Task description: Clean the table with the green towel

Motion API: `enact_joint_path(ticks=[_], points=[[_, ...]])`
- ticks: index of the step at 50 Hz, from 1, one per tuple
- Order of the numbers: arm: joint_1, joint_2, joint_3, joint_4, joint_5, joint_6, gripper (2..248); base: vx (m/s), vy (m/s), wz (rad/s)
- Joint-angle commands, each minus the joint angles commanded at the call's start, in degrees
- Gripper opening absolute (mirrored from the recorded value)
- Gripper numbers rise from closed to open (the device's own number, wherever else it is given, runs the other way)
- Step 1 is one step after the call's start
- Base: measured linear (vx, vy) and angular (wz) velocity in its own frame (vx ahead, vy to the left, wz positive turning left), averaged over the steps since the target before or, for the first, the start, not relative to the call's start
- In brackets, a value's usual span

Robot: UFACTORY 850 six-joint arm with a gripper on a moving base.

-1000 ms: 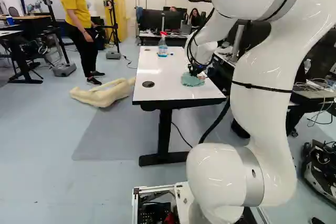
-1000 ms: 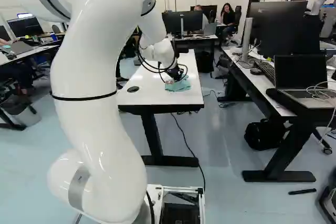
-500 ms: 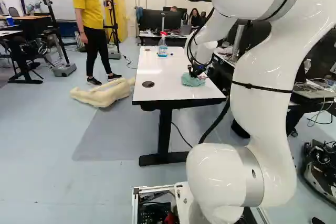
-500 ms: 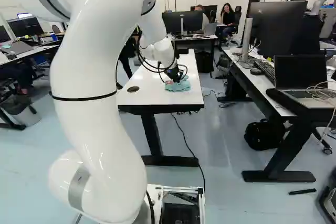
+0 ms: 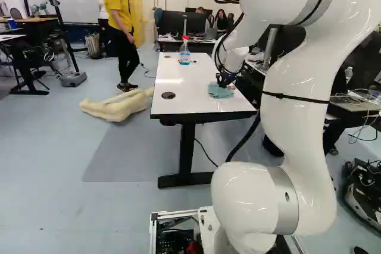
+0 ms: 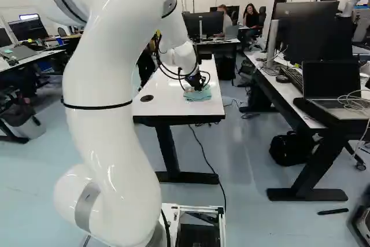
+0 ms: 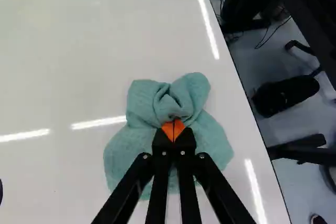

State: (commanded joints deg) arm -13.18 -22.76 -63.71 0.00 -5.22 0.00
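One green towel (image 7: 123, 153) is pinched in our claw (image 6: 198, 87), tips almost together, near the white table's (image 5: 193, 98) right edge; we see more tabletop stretching left.

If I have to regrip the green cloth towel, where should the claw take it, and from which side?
I'd pinch the towel's gathered folds from above, where the black claw with orange pads is closed on it. They bunch up between the fingers; the flatter skirt around them, spread on the white tabletop, would likely be harder to catch.
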Motion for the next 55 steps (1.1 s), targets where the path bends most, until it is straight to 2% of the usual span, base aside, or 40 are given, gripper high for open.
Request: enact_joint_path(ticks=[9,22,55], points=[[-0.86,-1.67,-2.14,0.00,0.00,0.00,20,0.000,0.000,0.000],[-0.36,-4.49,-5.82,0.00,0.00,0.00,20,0.000,0.000,0.000],[3.93,-9.96,-13.15,0.00,0.00,0.00,20,0.000,0.000,0.000]])
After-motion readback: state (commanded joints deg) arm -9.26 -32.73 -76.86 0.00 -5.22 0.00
